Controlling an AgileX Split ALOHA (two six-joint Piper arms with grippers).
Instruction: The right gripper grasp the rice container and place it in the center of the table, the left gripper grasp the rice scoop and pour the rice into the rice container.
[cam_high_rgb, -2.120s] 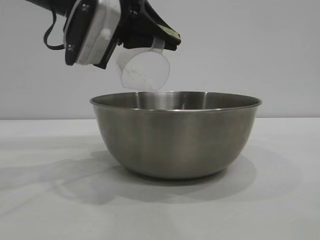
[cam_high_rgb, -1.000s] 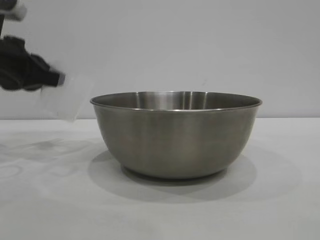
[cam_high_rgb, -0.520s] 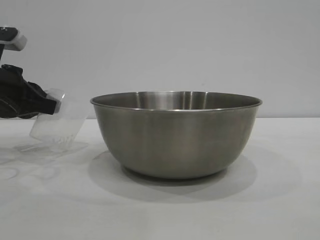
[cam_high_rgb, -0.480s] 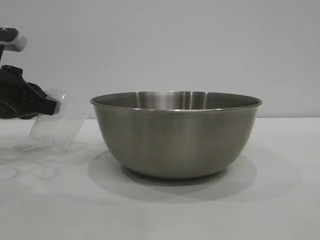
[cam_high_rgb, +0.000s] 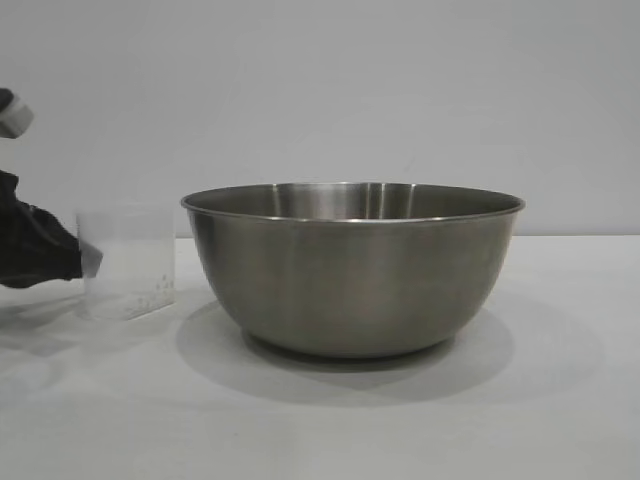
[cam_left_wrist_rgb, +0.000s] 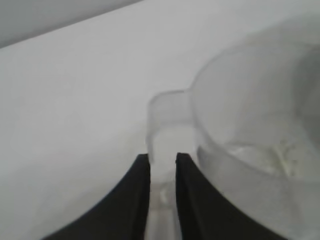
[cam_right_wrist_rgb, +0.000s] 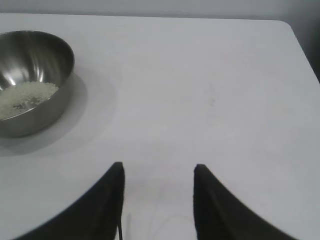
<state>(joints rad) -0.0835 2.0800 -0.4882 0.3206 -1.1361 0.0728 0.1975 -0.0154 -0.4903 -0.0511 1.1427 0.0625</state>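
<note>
At the left edge of the exterior view, the rice scoop (cam_high_rgb: 127, 264) is being held upright on the worktop (cam_high_rgb: 320, 420) by its handle, clamped in the narrowed left gripper (cam_left_wrist_rgb: 162, 161), beside the rice container (cam_high_rgb: 352, 270).

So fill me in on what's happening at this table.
The rice is already in the rice container, which sits in the middle of the table. The left gripper is shut on the handle of the rice scoop, which stands upright on the table to the left of the bowl, apart from it, with only a few grains inside. The right gripper is open, holds nothing, and hangs over bare table away from the bowl.
</note>
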